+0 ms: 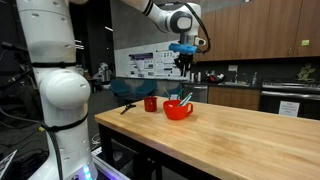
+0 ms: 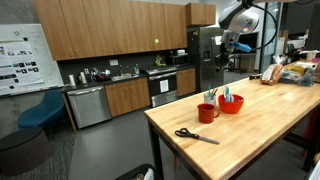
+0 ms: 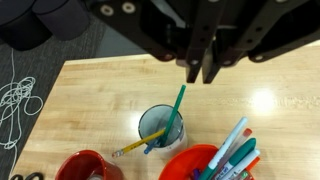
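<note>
- Scissors point(image 2: 195, 135) lie flat near the front edge of the wooden bench point(image 2: 260, 130), apart from the containers.
- A red mug point(image 3: 85, 165) stands upright just beside the white cup point(image 3: 160, 128).
- The cup is upright on the bench and holds a green marker point(image 3: 176, 110), a yellow pencil point(image 3: 130, 150) and a blue item, all leaning on the rim.
- A red bowl point(image 3: 185, 165), close to the cup, holds a cluster of markers point(image 3: 232, 150).
- Judgement: three items are placed in the cup, while the larger share lies in the bowl.
- The end effector point(image 3: 200, 72) hangs well above the cup, its fingers drawn narrow with nothing between them. Both exterior views show it high above the containers point(image 1: 185, 62).
- Kitchen cabinets point(image 2: 110, 30) stand beyond.
</note>
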{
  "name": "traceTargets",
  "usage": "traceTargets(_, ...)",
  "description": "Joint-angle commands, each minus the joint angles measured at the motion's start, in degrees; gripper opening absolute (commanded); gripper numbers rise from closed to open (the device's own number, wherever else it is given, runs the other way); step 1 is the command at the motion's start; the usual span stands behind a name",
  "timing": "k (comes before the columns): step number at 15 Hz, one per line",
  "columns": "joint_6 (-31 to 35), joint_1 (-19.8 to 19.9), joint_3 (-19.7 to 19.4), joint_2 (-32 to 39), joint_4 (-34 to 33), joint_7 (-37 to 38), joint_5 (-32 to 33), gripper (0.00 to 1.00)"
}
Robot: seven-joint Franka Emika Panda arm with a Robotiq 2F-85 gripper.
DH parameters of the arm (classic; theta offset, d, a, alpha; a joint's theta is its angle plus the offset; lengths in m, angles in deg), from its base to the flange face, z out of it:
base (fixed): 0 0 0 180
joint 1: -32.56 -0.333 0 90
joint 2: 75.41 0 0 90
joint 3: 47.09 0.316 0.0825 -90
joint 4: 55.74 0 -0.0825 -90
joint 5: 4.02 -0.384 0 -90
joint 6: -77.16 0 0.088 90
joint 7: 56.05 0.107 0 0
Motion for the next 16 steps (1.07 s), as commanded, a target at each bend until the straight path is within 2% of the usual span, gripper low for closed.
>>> traceTargets(1,4.0,-1.2,-0.6,0.1,3.5,-3.3,-3.3,0.43)
traceTargets(9,12.2,-1.9,0.3,4.3,7.0,-8.6,-11.7,0.97)
traceTargets(10,13.1,-1.9,0.5,4.8,7.2,-9.3,-12.6,1.00)
traceTargets(16,15.7,-1.6,1.8,7.7,6.9,-12.5,-17.8,1.00)
